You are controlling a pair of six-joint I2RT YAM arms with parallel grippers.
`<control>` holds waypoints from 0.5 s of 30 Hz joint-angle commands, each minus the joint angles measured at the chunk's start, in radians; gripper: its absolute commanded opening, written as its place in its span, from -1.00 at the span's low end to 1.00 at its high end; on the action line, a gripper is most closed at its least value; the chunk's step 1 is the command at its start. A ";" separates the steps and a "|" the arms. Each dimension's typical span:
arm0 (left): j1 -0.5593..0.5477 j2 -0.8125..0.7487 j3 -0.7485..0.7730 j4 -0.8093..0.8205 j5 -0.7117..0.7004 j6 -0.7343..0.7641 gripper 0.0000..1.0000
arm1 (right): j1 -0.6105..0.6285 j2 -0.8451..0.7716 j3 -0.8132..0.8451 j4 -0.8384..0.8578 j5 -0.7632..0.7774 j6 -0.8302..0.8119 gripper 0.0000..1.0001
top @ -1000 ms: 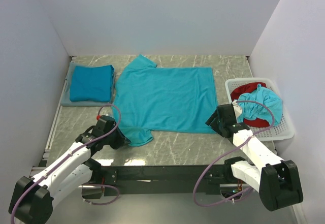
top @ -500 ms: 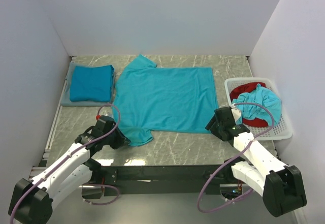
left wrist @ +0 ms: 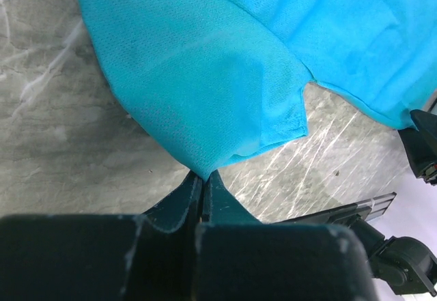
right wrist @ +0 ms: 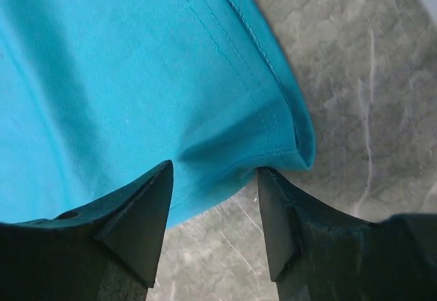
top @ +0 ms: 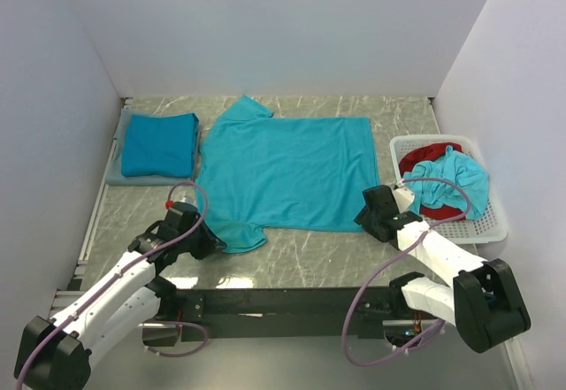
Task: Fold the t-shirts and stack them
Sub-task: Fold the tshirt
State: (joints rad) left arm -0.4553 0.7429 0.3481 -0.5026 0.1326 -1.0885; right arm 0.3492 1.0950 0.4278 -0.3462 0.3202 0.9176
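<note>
teal t-shirt (top: 292,169) flat, left tool (left wrist: 203,177) pinching its sleeve, right tool (right wrist: 215,171) spread over hem, basket (top: 498,218) beside

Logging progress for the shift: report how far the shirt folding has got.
Done: one folded t-shirt lies at left rear. In hand: the spread t-shirt, left fingers pinching its sleeve, right fingers open at its hem corner. Remaining: folding it, plus the crumpled t-shirt in the basket.

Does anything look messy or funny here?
Yes: a crumpled shirt lies heaped on a red garment in the white basket. The spread shirt and the folded shirt look tidy.
</note>
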 commanded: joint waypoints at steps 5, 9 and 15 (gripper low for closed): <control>-0.003 -0.014 0.035 -0.016 -0.034 0.006 -0.99 | 0.007 0.048 0.015 -0.016 0.045 0.030 -0.28; -0.003 -0.016 0.048 -0.013 -0.037 0.004 -0.99 | 0.007 0.031 0.017 -0.031 0.043 0.027 -0.68; -0.003 -0.020 0.069 0.013 -0.031 0.013 -0.99 | 0.007 -0.007 0.054 -0.074 0.042 -0.006 -0.95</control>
State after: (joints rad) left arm -0.4553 0.7322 0.3649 -0.5201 0.1081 -1.0885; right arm 0.3508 1.1141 0.4381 -0.3801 0.3351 0.9260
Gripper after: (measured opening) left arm 0.019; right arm 0.042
